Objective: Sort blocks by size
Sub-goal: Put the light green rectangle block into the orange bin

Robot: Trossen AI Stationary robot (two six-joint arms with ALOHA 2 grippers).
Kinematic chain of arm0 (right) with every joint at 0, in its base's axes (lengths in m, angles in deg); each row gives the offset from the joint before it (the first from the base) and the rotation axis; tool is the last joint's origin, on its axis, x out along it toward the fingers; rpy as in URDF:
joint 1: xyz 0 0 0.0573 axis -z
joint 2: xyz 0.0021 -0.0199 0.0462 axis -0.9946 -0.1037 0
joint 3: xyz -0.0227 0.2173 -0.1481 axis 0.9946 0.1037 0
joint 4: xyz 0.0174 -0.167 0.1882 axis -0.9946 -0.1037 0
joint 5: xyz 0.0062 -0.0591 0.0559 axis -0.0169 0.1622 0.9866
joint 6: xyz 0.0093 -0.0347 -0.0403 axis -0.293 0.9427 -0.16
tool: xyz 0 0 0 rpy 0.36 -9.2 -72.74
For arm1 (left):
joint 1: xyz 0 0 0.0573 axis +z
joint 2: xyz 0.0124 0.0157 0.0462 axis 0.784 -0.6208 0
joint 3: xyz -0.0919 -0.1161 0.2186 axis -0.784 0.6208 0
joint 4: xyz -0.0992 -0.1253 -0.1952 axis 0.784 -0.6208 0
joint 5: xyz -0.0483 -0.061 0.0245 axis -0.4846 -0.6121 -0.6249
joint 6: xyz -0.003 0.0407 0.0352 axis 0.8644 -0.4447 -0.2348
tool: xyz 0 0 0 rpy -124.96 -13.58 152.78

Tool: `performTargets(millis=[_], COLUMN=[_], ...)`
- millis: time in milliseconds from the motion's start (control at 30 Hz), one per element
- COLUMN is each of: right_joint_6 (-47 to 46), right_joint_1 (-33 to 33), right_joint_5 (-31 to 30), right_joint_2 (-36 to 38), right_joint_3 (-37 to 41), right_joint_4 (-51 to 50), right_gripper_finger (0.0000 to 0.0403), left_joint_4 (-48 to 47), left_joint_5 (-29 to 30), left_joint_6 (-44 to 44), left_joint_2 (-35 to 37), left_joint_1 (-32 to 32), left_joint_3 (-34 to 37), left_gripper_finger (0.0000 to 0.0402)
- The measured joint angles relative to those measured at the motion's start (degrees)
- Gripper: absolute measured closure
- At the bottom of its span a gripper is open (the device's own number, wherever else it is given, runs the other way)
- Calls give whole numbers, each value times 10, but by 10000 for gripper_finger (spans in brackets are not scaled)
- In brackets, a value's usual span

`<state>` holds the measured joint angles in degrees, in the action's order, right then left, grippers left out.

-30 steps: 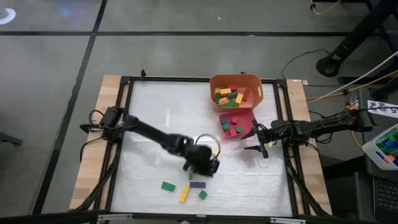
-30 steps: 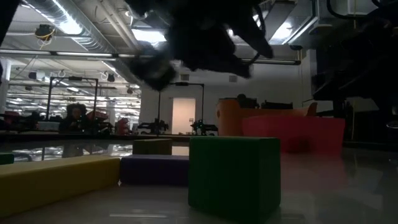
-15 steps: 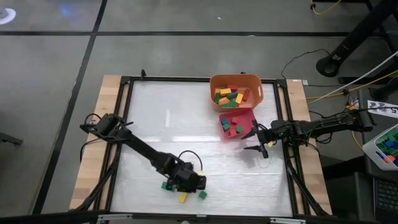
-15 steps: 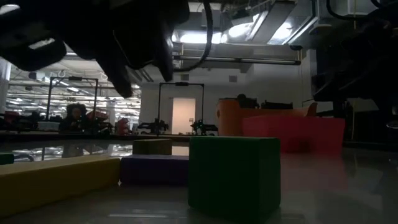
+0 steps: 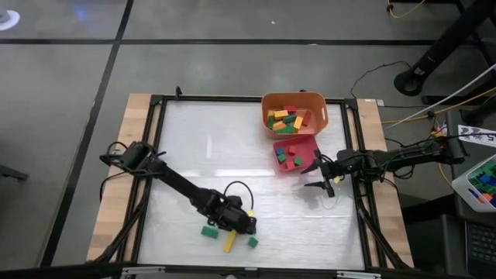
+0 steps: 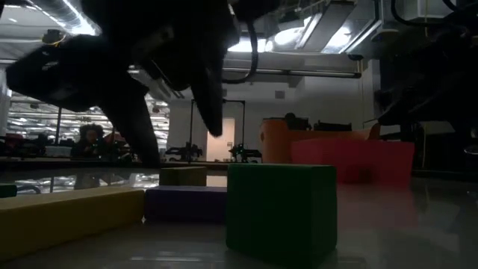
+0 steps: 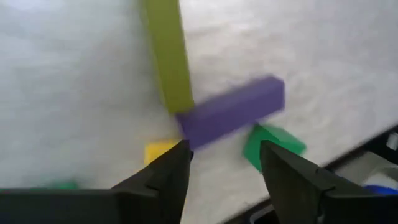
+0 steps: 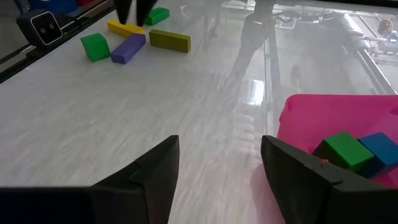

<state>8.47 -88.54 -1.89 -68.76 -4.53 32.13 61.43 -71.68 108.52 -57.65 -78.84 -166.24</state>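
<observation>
The left gripper point(image 7: 221, 163) has swung down from mid-table to the front cluster, fingers spread and empty, poised over the purple bar point(image 7: 231, 112) (olive bar point(image 7: 168, 53) touching it). A pick looks imminent. The right gripper point(image 5: 324, 175) waits open beside the tray point(image 5: 308, 139).

Likely a robotics lab, open hall with ceiling ducts point(image 6: 89, 41), strip lighting, equipment benches, cabled concrete floor point(image 5: 62, 70)
</observation>
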Motion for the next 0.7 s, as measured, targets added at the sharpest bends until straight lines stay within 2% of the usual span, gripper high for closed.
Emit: performTargets(millis=[133,400,600,700], right_joint_6=[0,0,0,0], right_joint_1=[0,0,0,0], right_joint_5=[0,0,0,0], right_joint_2=[0,0,0,0], right_joint_3=[0,0,0,0], right_joint_4=[0,-4,-8,-8], right_gripper_finger=[175,175,175,175], left_joint_4=[-19,-15,-13,-13], left_joint_5=[0,-6,-77,-82], left_joint_6=[-2,-17,-12,8], left_joint_2=[0,0,0,0], left_joint_1=[14,35,38,37], left_joint_3=[0,0,0,0], left_gripper_finger=[210,212,210,210])
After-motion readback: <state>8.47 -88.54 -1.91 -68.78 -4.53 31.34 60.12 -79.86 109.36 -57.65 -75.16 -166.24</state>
